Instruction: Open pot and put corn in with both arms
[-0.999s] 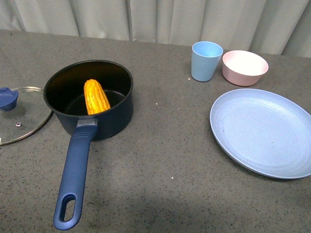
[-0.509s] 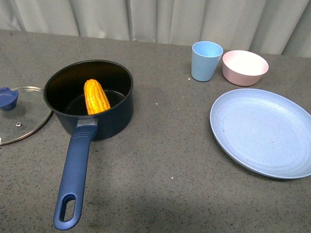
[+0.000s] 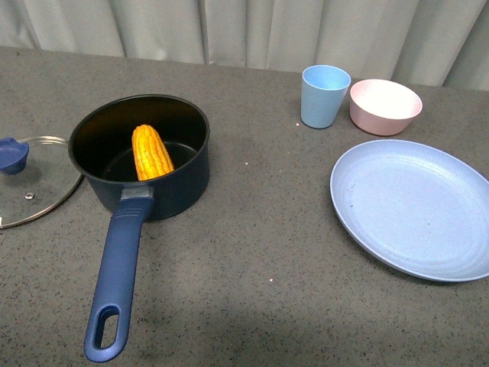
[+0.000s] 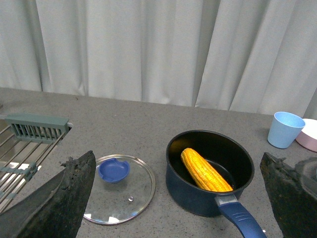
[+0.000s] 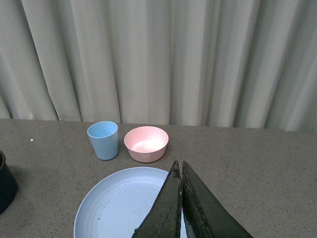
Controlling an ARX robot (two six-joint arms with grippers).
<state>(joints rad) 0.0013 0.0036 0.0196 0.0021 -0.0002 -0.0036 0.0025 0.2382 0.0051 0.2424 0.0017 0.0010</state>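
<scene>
The pot (image 3: 141, 157) is sitting uncovered on the grey bench (image 3: 252, 252), and everything else is lying around it. The corn (image 3: 151, 152) is resting inside the pot, leaning tilted with its lower end on the black floor and its tip pointing toward the far rim. The pot's long blue handle (image 3: 116, 283) is reaching toward the camera in the front view. The glass lid (image 3: 32, 180) is lying flat on the bench just beside the pot, on its left, with the blue knob (image 3: 13, 154) facing up.

Well to the right of the pot, a light blue cup (image 3: 325, 95) is standing upright, a pink bowl (image 3: 385, 106) is sitting just beside it, and a large blue plate (image 3: 416, 206) is lying nearer the camera than both.

The left end effector (image 4: 178, 198) is hanging above the bench with its jaws spread wide apart, holding nothing, the pot and lid showing between them. The right end effector (image 5: 181, 198) is hanging over the plate with its jaws pressed together, gripping nothing.
</scene>
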